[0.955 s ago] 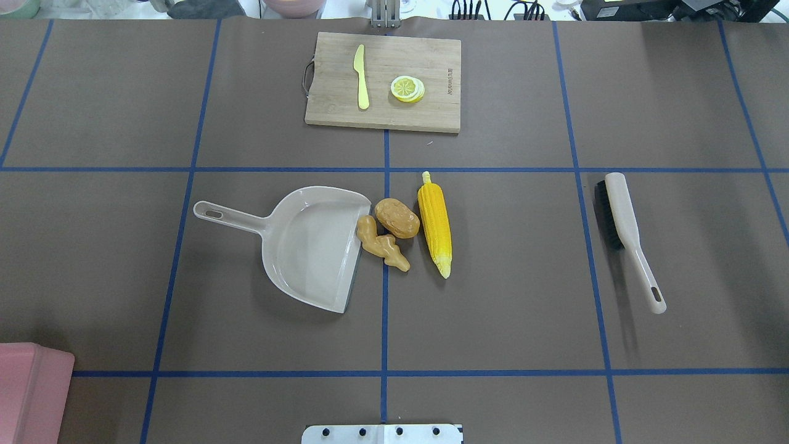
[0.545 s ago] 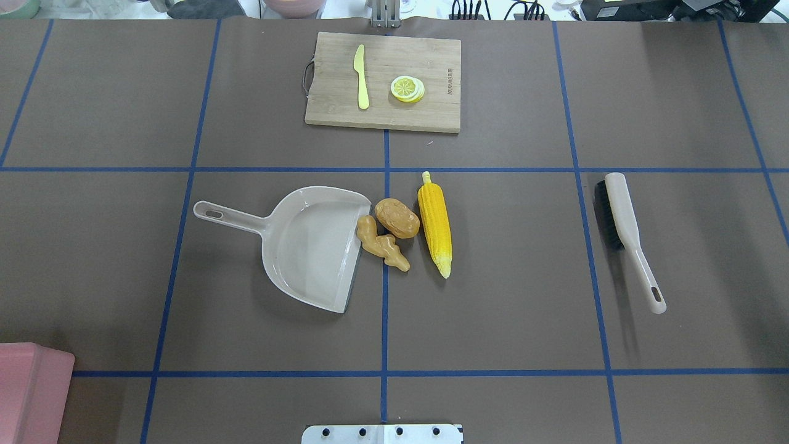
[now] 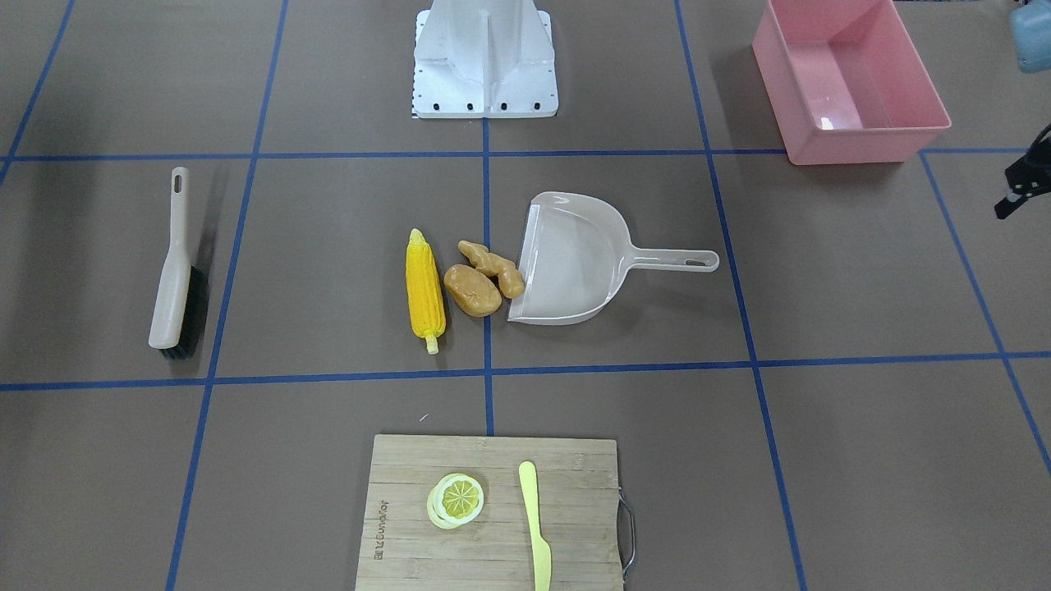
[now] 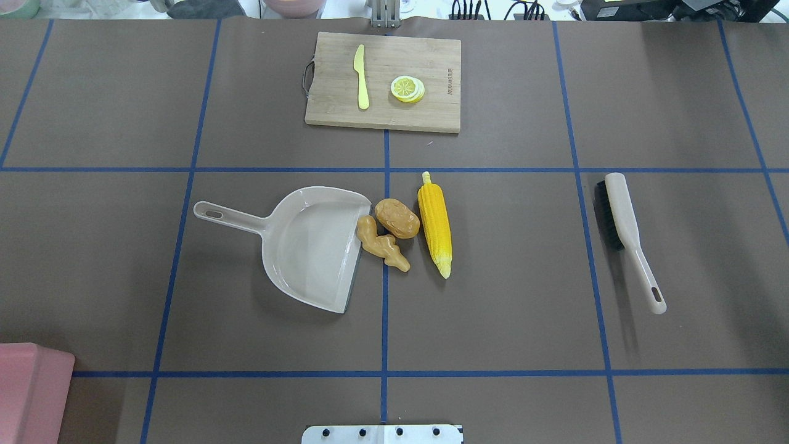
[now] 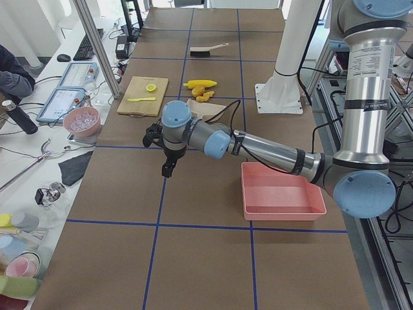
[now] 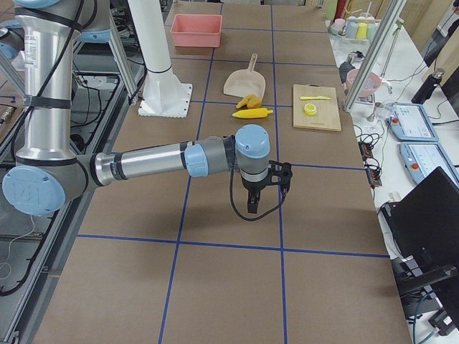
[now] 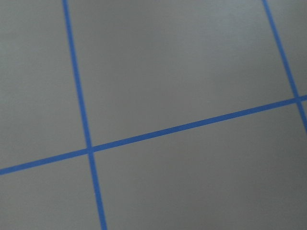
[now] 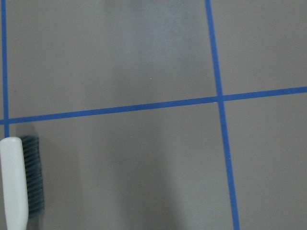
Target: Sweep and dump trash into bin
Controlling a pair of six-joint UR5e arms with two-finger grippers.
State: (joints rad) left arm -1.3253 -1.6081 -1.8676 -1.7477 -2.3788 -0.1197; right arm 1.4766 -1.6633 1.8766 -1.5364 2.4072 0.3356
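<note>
Nothing has budged since a second ago: every item on the tabletop sits exactly where it was in the overhead view.

Reading across from the left, the pink bin is tucked at the near left corner, well apart from everything else. That looks deliberate, a dumping spot on the left arm's side.

Next comes the beige dustpan, handle pointing left and open mouth facing right toward the trash. The ginger root touches the pan's lip, the potato sits against the ginger, and the corn cob lies just beside the potato. Lined up like that, one leftward push should carry all three in.

Far right lies the brush, free on the right arm's side.

The left end effector hangs over bare surface out past the bin. The right end effector hangs over bare surface too (its wrist camera catches the brush head at the frame's edge, so it's close). Both are open.

The surface is a matte brown covering gridded with blue tape. At the far edge sits a cutting board with a yellow knife and a lemon slice. An operator bench with tablets and clutter runs along the far side of the table.
</note>
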